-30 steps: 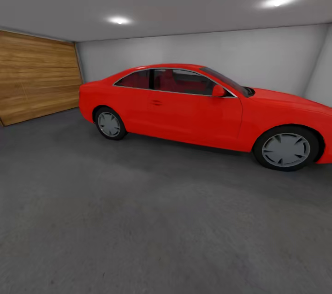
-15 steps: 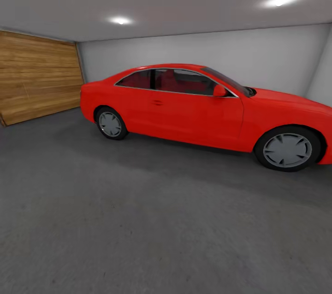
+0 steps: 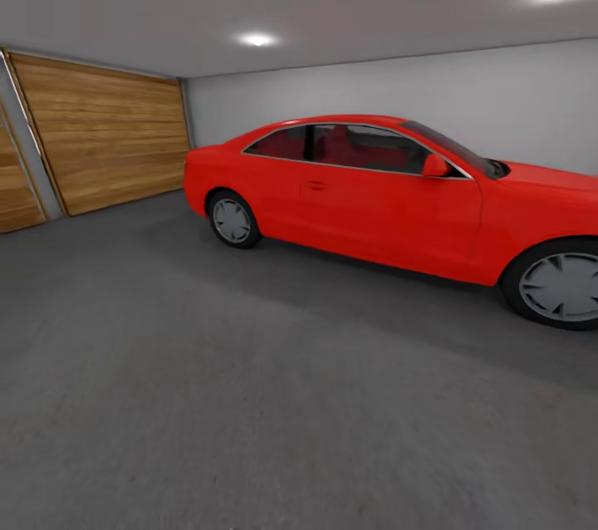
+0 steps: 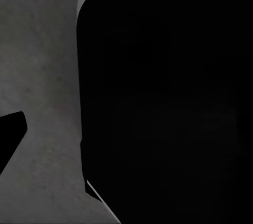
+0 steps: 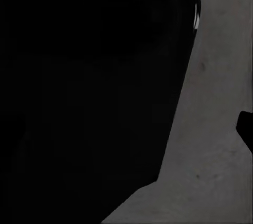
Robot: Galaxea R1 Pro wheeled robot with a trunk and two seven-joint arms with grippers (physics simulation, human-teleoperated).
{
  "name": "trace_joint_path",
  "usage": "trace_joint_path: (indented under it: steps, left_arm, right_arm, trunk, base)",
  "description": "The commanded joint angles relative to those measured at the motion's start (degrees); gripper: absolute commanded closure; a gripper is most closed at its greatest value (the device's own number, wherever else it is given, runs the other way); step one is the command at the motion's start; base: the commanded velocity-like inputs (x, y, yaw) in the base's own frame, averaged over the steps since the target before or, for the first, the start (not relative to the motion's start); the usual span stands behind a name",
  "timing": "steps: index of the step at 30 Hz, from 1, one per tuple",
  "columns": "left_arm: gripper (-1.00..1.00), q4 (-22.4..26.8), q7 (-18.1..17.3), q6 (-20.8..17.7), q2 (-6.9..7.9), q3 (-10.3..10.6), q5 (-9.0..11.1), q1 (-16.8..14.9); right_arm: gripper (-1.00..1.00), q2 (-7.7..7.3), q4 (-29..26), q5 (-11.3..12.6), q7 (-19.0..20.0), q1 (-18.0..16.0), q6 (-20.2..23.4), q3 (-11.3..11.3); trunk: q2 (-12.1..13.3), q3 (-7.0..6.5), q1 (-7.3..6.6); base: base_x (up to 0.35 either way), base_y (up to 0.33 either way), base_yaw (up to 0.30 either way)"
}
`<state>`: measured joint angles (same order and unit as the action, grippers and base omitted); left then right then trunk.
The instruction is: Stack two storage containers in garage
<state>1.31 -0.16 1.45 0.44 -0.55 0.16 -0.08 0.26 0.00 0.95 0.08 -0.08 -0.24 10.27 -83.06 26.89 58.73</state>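
Looking out from the head camera, I see the garage: a red coupe (image 3: 390, 198) cut off at the frame's right edge, a wood-plank door (image 3: 108, 139) and bare grey floor (image 3: 249, 397). Both wrist cameras are mostly blocked by a large black shape I can't identify, with floor (image 4: 42, 76) beside it. I cannot tell whether either claw is open or holding anything
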Motion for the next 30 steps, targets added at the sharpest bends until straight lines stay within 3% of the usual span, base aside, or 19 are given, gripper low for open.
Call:
trace_joint_path:
  steps: [1, 2, 30]
  left_arm:
    - [-1.00, 0.0, 0.0, 0.1, 0.00, -0.1, 0.0, 0.0]
    - [-1.00, 0.0, 0.0, 0.1, 0.00, -0.1, 0.0, 0.0]
    - [-1.00, 0.2, 0.0, 0.1, 0.15, 0.5, -0.2, 0.0]
  right_arm:
    - [-1.00, 0.00, 0.0, 0.1, 0.0, 0.0, 0.0, 0.7]
    - [-1.00, 0.00, 0.0, 0.1, 0.0, 0.0, 0.0, 21.1]
    - [-1.00, 0.00, 0.1, 0.1, 0.1, 0.0, 0.0, 21.1]
  trunk:
    - [0.0, 0.04, 0.00]
    - [0.0, 0.04, 0.00]
    - [0.0, 0.04, 0.00]
  base:
    - [0.000, 0.000, 0.277]
    - [0.000, 0.000, 0.277]
    - [0.000, 0.000, 0.259]
